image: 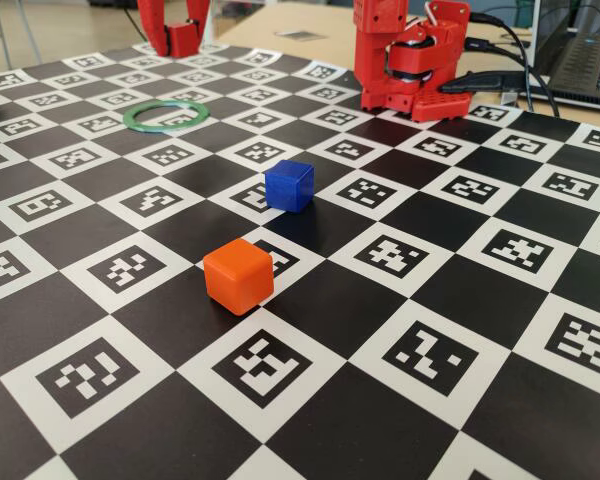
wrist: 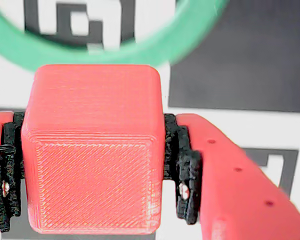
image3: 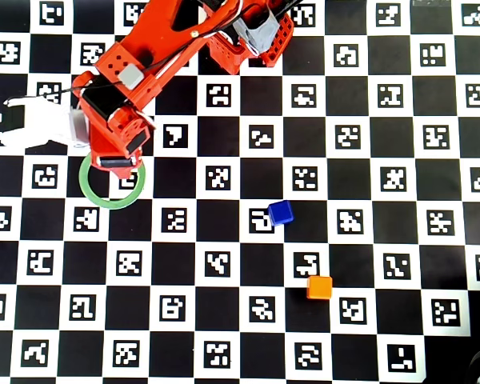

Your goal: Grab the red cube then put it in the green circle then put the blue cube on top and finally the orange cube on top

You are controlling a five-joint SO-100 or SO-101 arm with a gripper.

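The red cube (wrist: 92,150) sits clamped between the gripper's (wrist: 92,170) two black-padded fingers (wrist: 185,170), one pad pressed against each side face, so the hand is closed on it and carrying it clear of the board. In the wrist view the green circle (wrist: 155,47) arcs across the top of the frame, at about twelve o'clock from the cube, its hollow centre lying just beyond the cube's far edge. That is the relation that matters: by my reckoning the cube is not yet over the middle of the ring and needs to go a little further forward before it is let down. From overhead the arm's head (image3: 116,132) hangs over the ring's (image3: 92,194) upper rim, covering the twelve o'clock part of it, with the rest of the ring bare on the checkered marker board (image3: 224,352); the cube itself is hidden under the arm there. A cube has no long axis to fuss over, and its faces look square to the jaws. Well away, at roughly four o'clock from the ring in the overhead view, the blue cube (image3: 281,213) rests on the board, and the orange cube (image3: 319,287) lies further out the same way, the two apart from each other. Counting up: one red cube, one blue, one orange, one green ring, one arm.
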